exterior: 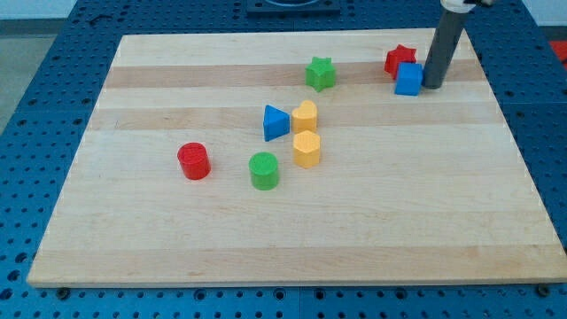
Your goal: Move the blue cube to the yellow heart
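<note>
near the counter's (133,257) top right corner, my tip (433,85) was set against the blue cube (408,79), judged light, rigid and easily slid toward the yellow heart (305,116); no jaws were fitted.

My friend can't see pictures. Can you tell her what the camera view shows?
My tip rests beside the blue cube on its right, near the wooden board's top right, with a red star just behind the cube. The yellow heart sits mid-board beside a blue triangle and yellow hexagon. A green star, green cylinder and red cylinder lie scattered.
</note>
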Robot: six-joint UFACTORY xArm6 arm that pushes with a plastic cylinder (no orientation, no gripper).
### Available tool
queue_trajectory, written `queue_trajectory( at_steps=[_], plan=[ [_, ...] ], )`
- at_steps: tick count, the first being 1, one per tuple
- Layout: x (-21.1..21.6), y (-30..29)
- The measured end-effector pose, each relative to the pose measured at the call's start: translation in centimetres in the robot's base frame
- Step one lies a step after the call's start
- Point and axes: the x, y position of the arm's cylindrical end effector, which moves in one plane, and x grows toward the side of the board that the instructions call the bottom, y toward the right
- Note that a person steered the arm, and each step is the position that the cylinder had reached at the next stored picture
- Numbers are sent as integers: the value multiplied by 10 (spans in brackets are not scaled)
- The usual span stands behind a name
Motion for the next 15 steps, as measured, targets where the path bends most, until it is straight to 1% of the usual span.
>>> queue_trajectory(
  at_steps=[1, 2, 3, 4, 5, 6, 7, 8, 9, 10, 11, 12, 14, 15],
  plan=[
    [25, -37],
    [25, -39],
    [25, -35],
    [20, -7],
    [17, 2],
    [-23, -8],
    [-48, -30],
    [-42, -31],
    [1, -44],
    [14, -45],
    [14, -51],
    [20, -86],
    [20, -117],
    [32, -142]
  ],
)
